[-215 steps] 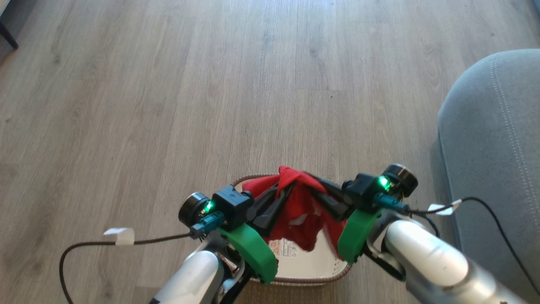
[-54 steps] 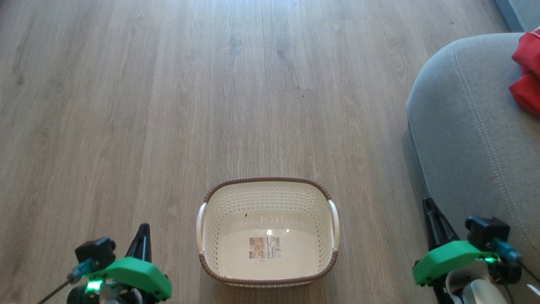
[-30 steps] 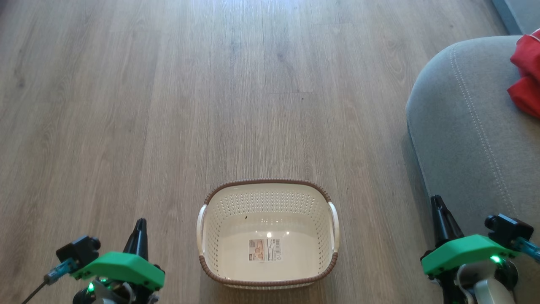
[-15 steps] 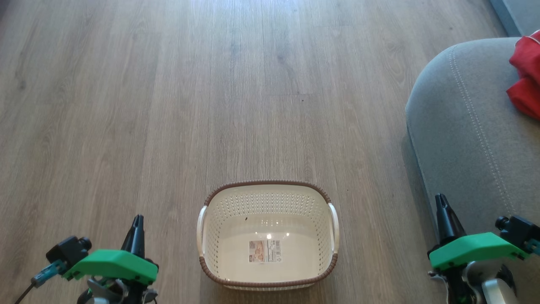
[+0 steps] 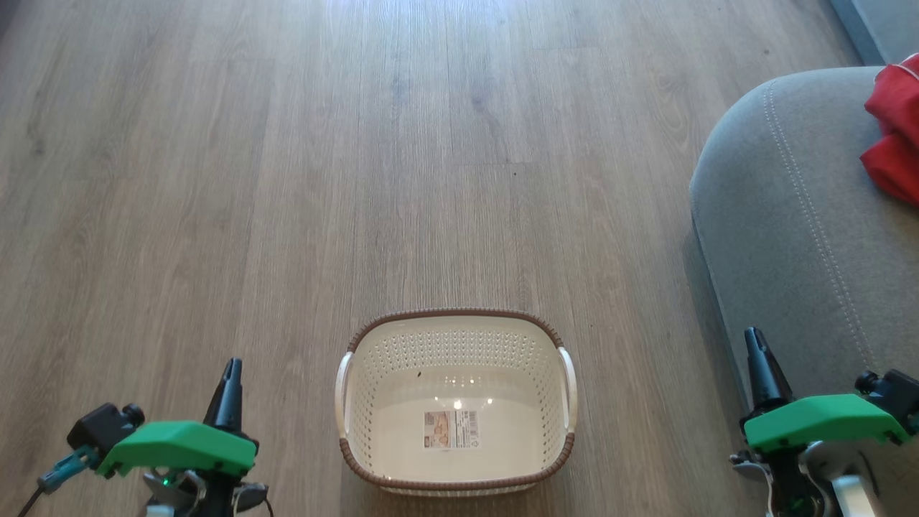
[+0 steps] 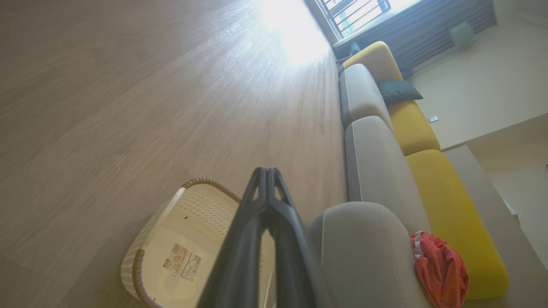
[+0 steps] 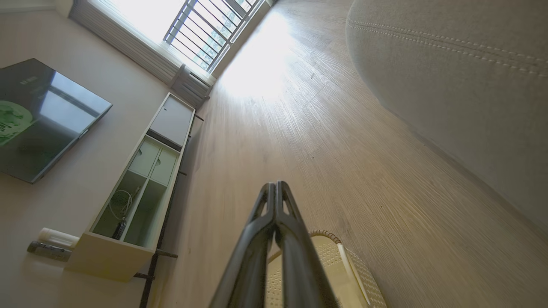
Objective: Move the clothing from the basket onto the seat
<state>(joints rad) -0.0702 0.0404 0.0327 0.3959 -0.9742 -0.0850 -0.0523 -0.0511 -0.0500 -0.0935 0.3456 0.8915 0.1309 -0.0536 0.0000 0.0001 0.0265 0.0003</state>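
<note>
Within the basket point(image 5: 445, 343), a paper label point(image 5: 450, 420); clothing point(image 5: 892, 140) on the seat point(image 5: 790, 237).

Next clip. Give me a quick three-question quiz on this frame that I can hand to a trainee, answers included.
1. Where does the clothing lie?
2. What shows on the floor of the basket? A) a paper label B) a sock C) a red sleeve
3. True or false: the left gripper and the right gripper both stand open.

Key
1. On the seat, near the head view's right edge.
2. A.
3. False: both are shut and hold nothing.
</note>
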